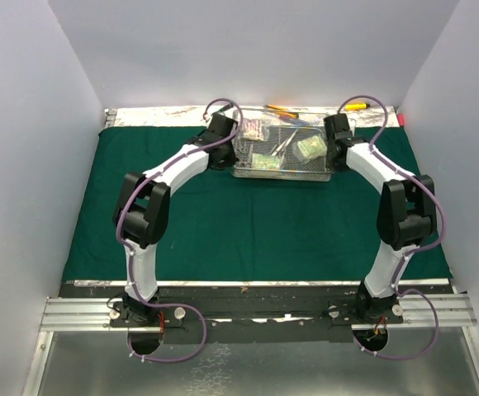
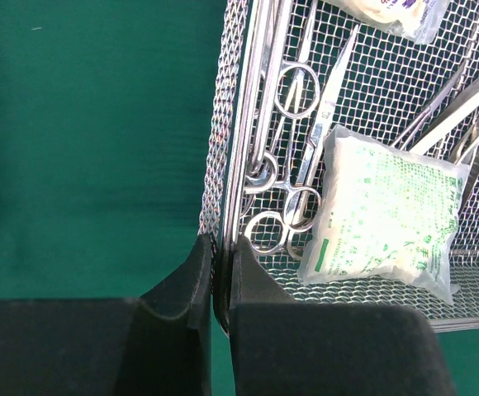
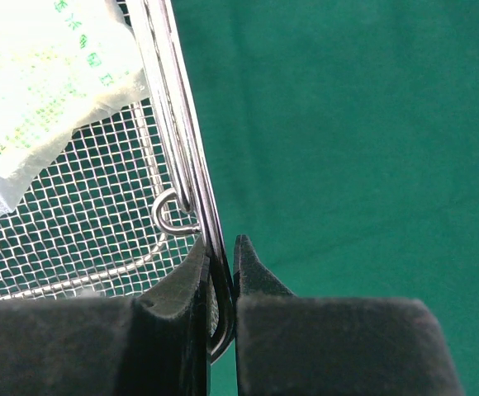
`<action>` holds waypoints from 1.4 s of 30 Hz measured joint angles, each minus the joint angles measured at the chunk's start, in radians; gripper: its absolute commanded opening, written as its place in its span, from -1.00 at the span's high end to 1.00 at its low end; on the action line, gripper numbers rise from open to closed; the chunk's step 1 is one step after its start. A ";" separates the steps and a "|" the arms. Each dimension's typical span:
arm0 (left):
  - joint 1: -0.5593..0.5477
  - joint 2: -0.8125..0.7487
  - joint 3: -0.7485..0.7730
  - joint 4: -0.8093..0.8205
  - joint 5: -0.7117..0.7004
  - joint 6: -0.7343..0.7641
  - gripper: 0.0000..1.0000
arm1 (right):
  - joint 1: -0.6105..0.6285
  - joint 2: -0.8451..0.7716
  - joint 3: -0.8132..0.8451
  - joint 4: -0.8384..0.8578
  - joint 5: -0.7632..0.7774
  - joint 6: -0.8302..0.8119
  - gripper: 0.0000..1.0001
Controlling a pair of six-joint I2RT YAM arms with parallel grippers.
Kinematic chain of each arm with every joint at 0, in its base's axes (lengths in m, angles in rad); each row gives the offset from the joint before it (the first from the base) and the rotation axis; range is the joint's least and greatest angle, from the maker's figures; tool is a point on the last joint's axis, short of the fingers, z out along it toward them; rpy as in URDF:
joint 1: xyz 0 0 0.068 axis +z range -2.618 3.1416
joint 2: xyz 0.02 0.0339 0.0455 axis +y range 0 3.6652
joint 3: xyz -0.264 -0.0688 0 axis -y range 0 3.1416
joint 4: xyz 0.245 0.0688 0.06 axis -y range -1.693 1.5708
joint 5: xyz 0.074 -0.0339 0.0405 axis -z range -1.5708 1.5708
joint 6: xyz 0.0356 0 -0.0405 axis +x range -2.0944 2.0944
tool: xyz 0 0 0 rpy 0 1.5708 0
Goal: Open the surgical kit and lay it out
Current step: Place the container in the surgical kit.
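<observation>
The silver wire-mesh tray [image 1: 248, 171] sits at the far middle of the spread dark green cloth [image 1: 256, 223]. My left gripper [image 1: 223, 157] is shut on the tray's left wall [image 2: 227, 148]. My right gripper [image 1: 336, 158] is shut on the tray's right rim [image 3: 177, 140]. Inside the tray lie steel clamps [image 2: 293, 124], tweezers [image 2: 458, 103] and clear packets [image 2: 388, 210], one also in the right wrist view [image 3: 41, 91]. A third packet [image 1: 253, 129] lies at the tray's far left.
Orange- and yellow-handled tools [image 1: 357, 106] lie on the foil strip behind the cloth. White walls close in the left, right and back. The metal rail with the arm bases [image 1: 256, 313] runs along the near edge.
</observation>
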 measured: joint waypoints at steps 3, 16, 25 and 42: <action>-0.047 0.053 0.053 0.018 -0.014 -0.006 1.00 | -0.051 -0.040 -0.074 0.062 0.007 -0.022 0.99; -0.185 0.266 0.250 0.097 -0.010 -0.067 1.00 | -0.275 -0.059 -0.187 0.209 -0.021 -0.190 0.99; -0.203 0.270 0.236 0.121 -0.031 -0.122 0.69 | -0.311 -0.059 -0.205 0.280 -0.086 -0.252 0.69; -0.192 0.264 0.226 0.084 -0.010 -0.112 -0.19 | -0.355 -0.040 -0.160 0.291 -0.102 -0.219 -0.23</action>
